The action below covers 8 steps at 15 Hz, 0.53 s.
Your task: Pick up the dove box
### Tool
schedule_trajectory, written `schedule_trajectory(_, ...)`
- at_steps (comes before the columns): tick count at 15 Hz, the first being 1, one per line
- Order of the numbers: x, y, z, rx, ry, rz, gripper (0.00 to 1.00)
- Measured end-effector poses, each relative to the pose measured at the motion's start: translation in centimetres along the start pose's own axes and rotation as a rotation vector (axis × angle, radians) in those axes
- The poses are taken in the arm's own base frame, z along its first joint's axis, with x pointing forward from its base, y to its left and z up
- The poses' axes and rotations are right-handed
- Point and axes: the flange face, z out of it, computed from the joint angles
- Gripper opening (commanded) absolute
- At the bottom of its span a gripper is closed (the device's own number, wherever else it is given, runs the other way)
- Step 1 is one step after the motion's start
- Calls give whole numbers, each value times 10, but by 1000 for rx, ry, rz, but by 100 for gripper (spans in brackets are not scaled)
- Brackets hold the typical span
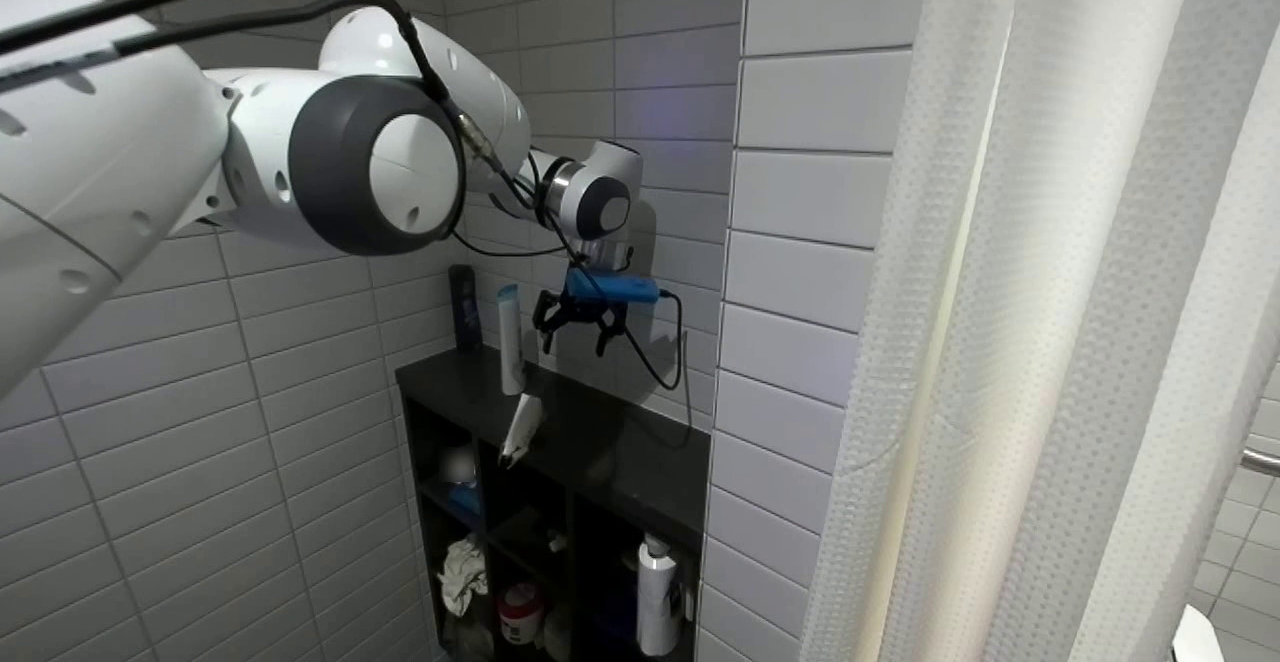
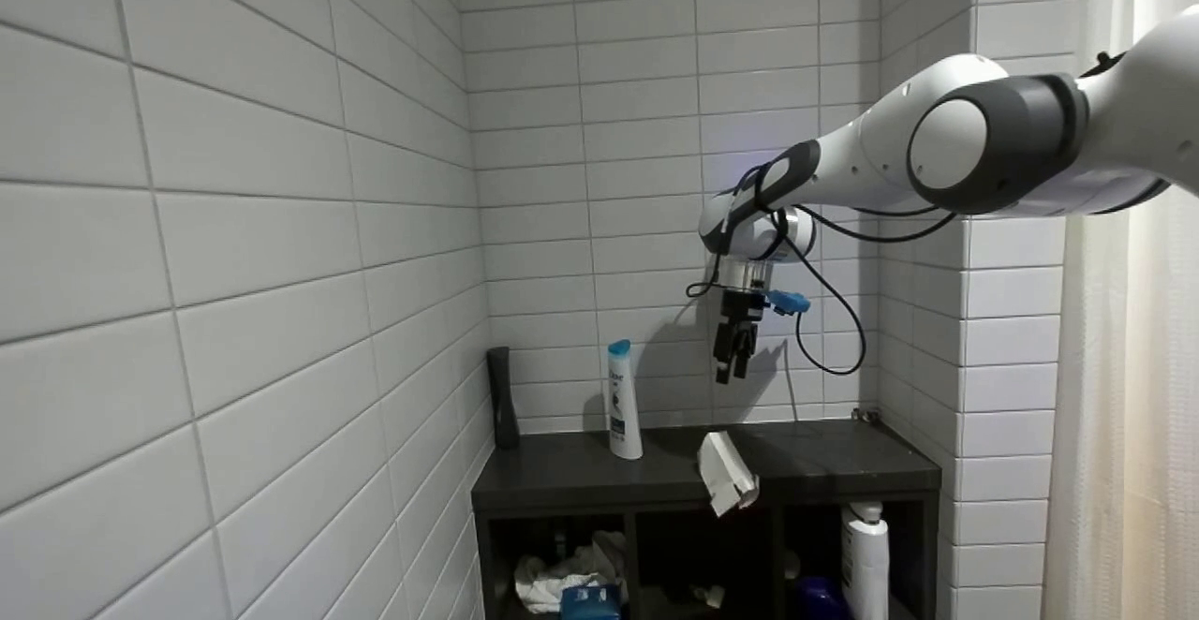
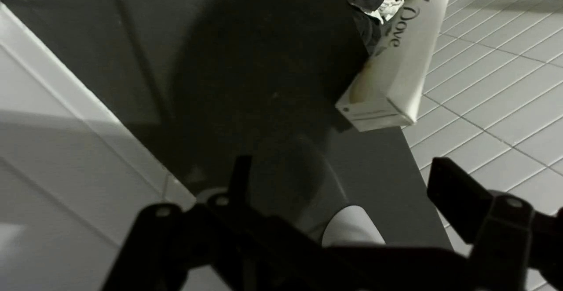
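The dove box (image 3: pixel 398 64) is white with "Dove" lettering and an end flap sticking out. It lies at a tilt over the front edge of the dark cabinet top (image 2: pixel 843 456), partly overhanging, as both exterior views show the box (image 1: pixel 523 424) (image 2: pixel 724 472). My gripper (image 2: pixel 732 369) hangs above the cabinet top, higher than the box and apart from it, nearer the back wall. In the wrist view the jaws stand wide apart with nothing held, and the box appears beyond the right-hand fingers (image 3: pixel 457 198).
A white bottle with a blue cap (image 2: pixel 622 405) stands upright on the cabinet top, left of the box; a dark bottle (image 2: pixel 503 398) stands in the corner. Tiled walls close in behind and beside. Lower compartments hold a white bottle (image 1: pixel 656 597) and cloth (image 1: pixel 463 574). A curtain (image 1: pixel 950 342) hangs nearby.
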Motion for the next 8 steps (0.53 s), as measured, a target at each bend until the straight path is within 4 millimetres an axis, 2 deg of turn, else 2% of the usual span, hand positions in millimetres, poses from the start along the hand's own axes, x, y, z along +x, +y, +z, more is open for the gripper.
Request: schedule_trajectory(8,1,0,-5,-11,10,-1,100)
